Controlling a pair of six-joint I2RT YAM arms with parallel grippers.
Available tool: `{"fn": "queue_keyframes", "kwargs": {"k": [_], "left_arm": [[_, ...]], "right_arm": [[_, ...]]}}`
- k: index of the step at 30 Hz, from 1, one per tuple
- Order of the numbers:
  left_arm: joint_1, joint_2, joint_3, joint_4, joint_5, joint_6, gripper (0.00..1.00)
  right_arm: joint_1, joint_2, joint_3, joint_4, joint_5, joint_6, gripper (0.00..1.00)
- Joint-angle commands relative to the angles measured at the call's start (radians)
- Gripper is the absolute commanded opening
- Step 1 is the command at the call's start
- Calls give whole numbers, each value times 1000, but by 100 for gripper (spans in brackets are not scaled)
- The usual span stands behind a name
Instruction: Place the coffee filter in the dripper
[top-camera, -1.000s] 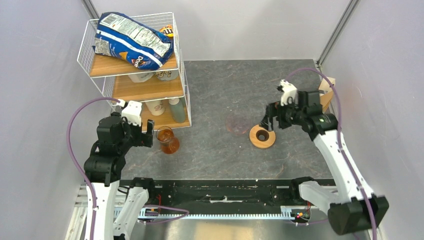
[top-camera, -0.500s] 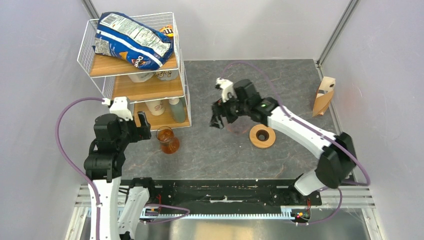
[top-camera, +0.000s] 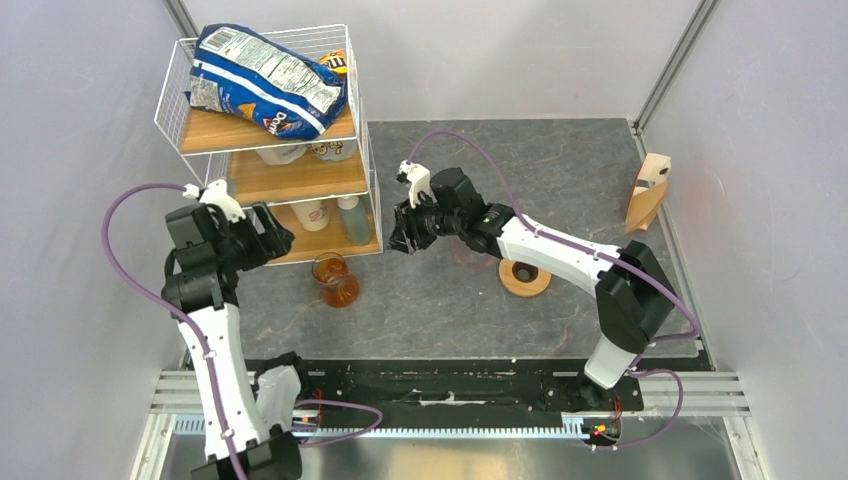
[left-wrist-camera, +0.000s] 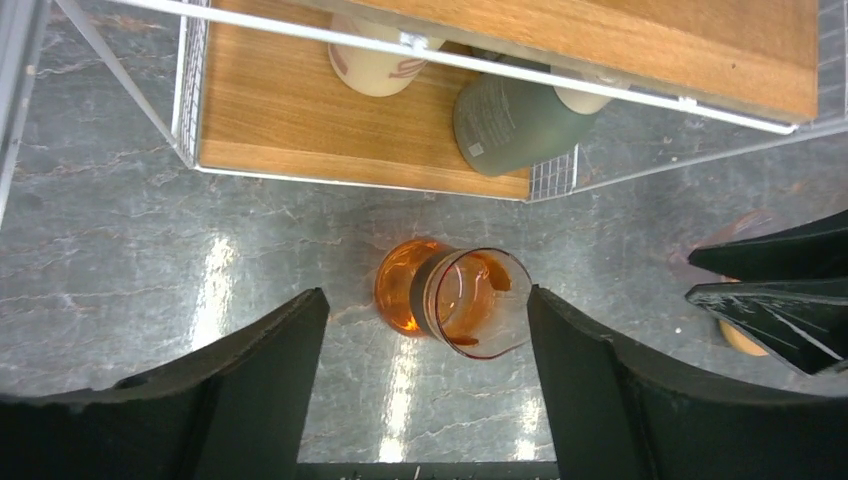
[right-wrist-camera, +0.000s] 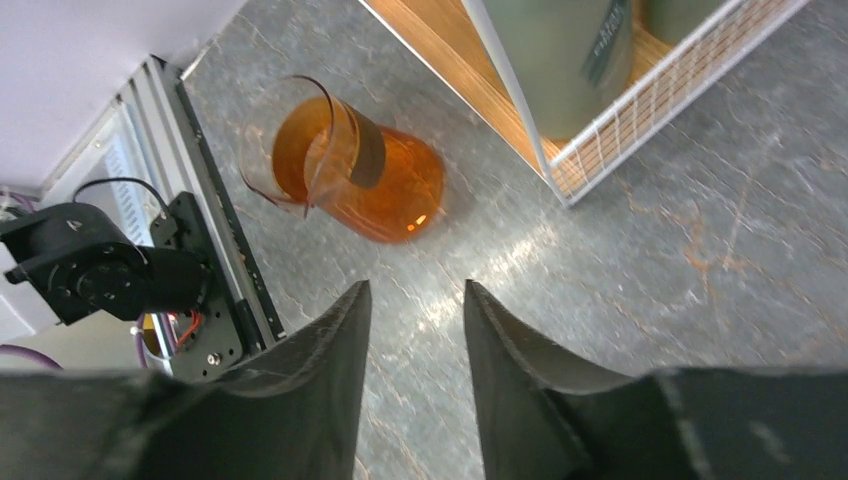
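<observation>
Left pincer (left-wrist-camera: 425, 300) gapes wide — right pincer (right-wrist-camera: 415, 290) narrowly parted.

From above, the right arm (top-camera: 560, 250) lay across the dripper's far rim, leaving most of the ring and the centre hole in view. The tan upright shape (top-camera: 647, 190) by the right wall was too small to tell whether it held the coffee filter. In the left wrist view, the right gripper's fingers (left-wrist-camera: 775, 305) ran off the right edge, and a tan patch (left-wrist-camera: 741, 340) beneath them could not be identified. The upper shelf board (left-wrist-camera: 640, 40) hid the tops of a cup (left-wrist-camera: 375, 68) and a green bottle (left-wrist-camera: 510, 125).
</observation>
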Motion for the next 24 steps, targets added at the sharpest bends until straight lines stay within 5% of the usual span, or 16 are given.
{"fn": "queue_keyframes", "kwargs": {"k": [1,7,24], "left_arm": [[153,43,-9,39,302,104,77],[352,198,-4,17,586,262,61],[359,518,67,215,587,303,55]], "right_arm": [[1,65,45,172,-102,51,43],[0,162,107,207,-153,62,30],[-51,383,327,196,-182,87,25]]}}
